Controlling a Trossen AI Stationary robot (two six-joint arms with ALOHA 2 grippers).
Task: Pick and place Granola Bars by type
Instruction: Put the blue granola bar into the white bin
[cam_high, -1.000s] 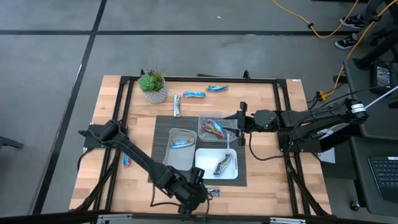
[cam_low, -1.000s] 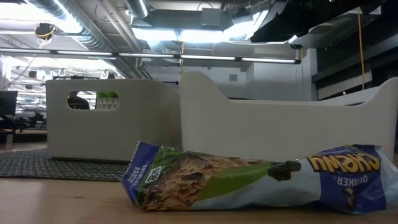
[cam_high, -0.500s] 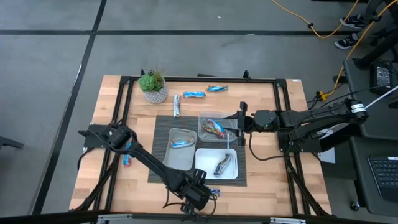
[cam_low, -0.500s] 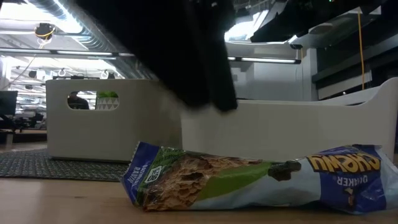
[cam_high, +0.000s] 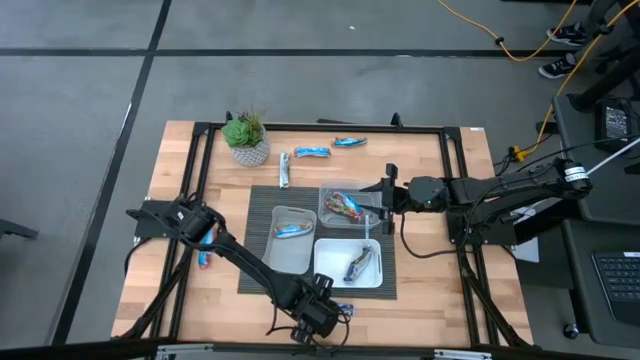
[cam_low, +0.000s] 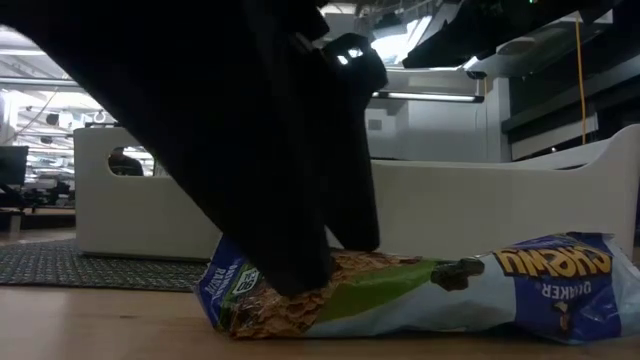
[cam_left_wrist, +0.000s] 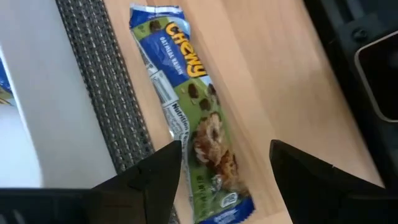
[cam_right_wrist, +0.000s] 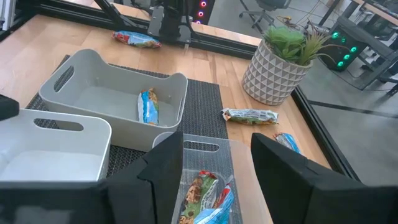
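Left hand, spread, straddles the near bar on the worktop. Light, crinkly, slippery foil; pinch mid-length. Right hand waits spread.

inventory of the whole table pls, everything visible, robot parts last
Granola bars: nine visible, mostly blue wrappers. One on bare wood by the mat's near edge, under the left gripper; one in the grey tray; one in the white tray; a few in the clear tray; three on wood near the plant; one on wood at the left side.
Grey tray: one, on mat.
White tray: one, on mat.
Clear tray: one, on mat.
Mat: one, dark woven, table centre.
Potted plant: one, green in pale pot, far left.
Left gripper: open, straddling the near bar.
Right gripper: open, over the clear tray.
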